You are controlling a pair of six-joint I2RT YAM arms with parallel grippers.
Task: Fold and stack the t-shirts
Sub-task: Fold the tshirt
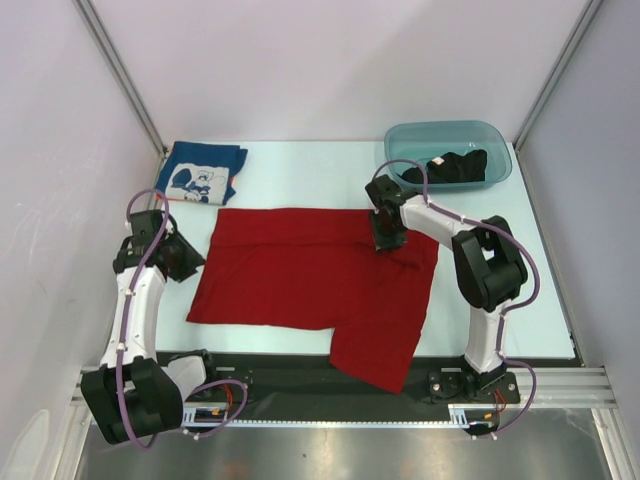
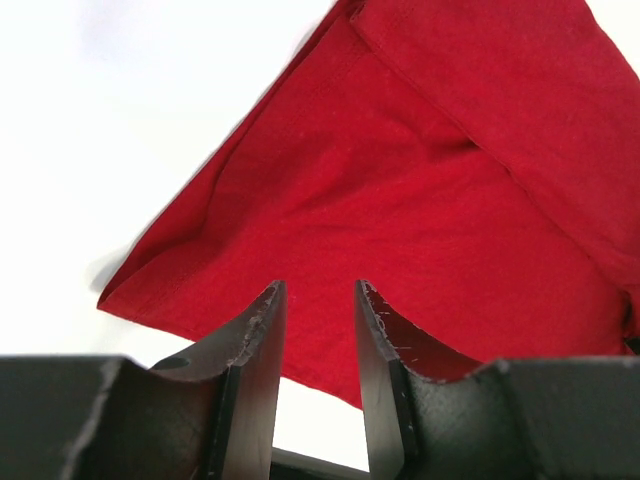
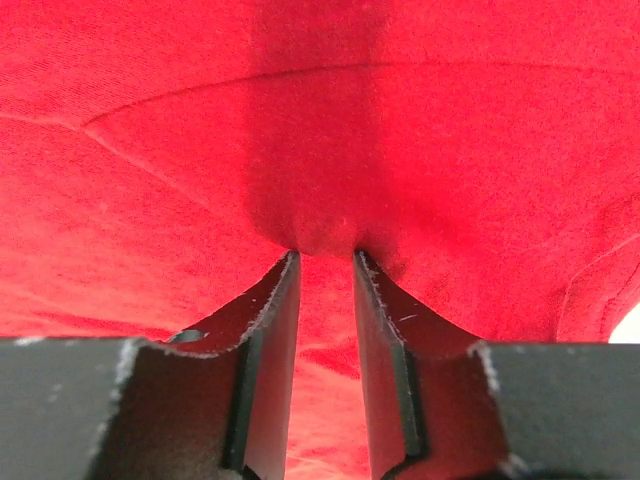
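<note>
The red t-shirt [image 1: 300, 270] lies spread over the middle of the table, with its top edge folded down and its right part reaching past the near edge. My right gripper [image 1: 388, 240] points down on its upper right area. In the right wrist view its jaws [image 3: 325, 255] stand a little apart, tips pressing into the red cloth [image 3: 150, 150]. My left gripper [image 1: 190, 258] hovers just left of the shirt, open and empty [image 2: 320, 285], facing the shirt's left corner [image 2: 400, 200]. The blue t-shirt [image 1: 203, 172] lies folded at the back left. The black t-shirt [image 1: 450, 165] is crumpled in the tub.
The teal plastic tub [image 1: 498, 150] stands at the back right corner. Side walls close in the table left and right. The black base rail [image 1: 280, 375] runs along the near edge, with the red shirt's lower right flap draped over it.
</note>
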